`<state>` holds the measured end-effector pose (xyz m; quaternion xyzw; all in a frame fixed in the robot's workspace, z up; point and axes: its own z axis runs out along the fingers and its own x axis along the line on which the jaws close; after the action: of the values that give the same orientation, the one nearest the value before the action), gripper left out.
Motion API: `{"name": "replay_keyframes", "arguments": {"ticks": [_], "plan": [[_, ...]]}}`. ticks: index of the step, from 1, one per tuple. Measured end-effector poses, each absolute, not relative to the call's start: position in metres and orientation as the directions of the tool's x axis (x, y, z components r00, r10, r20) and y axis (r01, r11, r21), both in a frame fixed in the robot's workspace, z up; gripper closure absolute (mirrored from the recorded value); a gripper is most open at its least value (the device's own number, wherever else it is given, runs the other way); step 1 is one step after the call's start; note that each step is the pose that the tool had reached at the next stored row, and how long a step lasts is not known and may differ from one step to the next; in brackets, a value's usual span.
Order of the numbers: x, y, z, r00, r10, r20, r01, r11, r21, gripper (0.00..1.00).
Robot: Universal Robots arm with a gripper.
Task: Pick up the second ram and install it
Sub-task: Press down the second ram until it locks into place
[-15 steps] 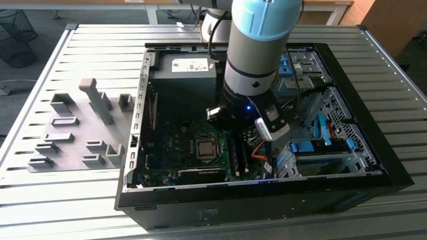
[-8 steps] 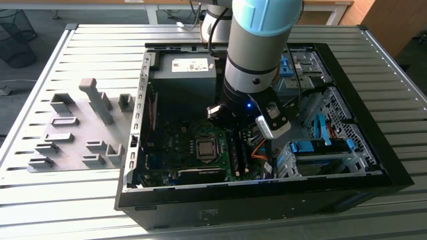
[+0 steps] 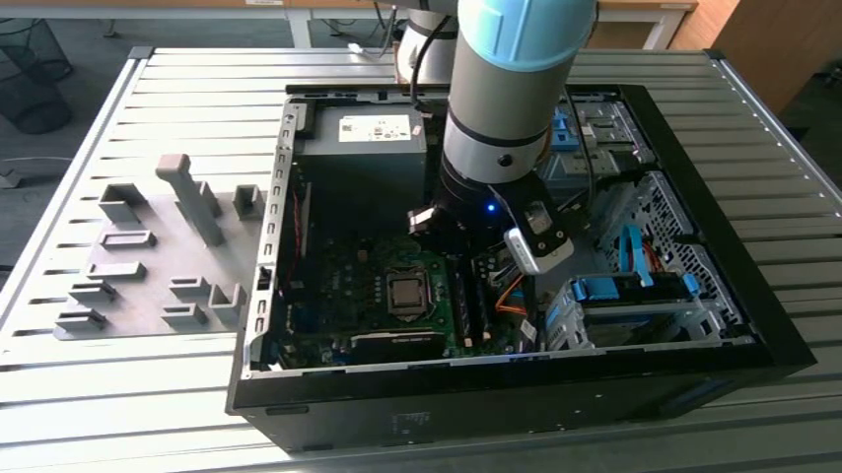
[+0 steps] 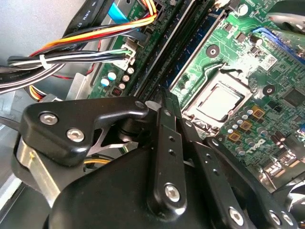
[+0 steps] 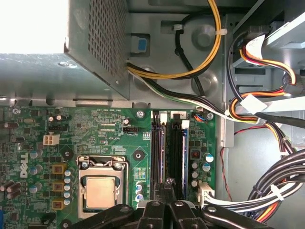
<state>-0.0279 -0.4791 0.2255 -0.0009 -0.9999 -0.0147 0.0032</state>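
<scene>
Gripper (image 5: 167, 202): low inside the computer case (image 3: 776, 325), directly above the memory slots (image 5: 169, 150) beside the CPU socket (image 5: 100, 188).
Fingers: drawn together, tips nearly meeting; grasp cannot be confirmed.
Second ram: a dark module stands seated in the slots; identity uncertain.
Fixture blocks (image 3: 145, 251): on the table, outside the case.

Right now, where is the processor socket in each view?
Exterior view: processor socket mid-motherboard, memory slots to the exterior view's right.
Second wrist view: socket beside the slots.
First wrist view: socket beside the slots.
Shared landmark: the memory slots.
</scene>
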Motion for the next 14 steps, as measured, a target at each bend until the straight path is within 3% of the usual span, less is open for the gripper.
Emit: {"name": "replay_keyframes", "arguments": {"ticks": [14], "plan": [[-0.028,-0.479,0.215,-1.0,0.002,0.007,0.002,1.0,0.027,0.89]]}}
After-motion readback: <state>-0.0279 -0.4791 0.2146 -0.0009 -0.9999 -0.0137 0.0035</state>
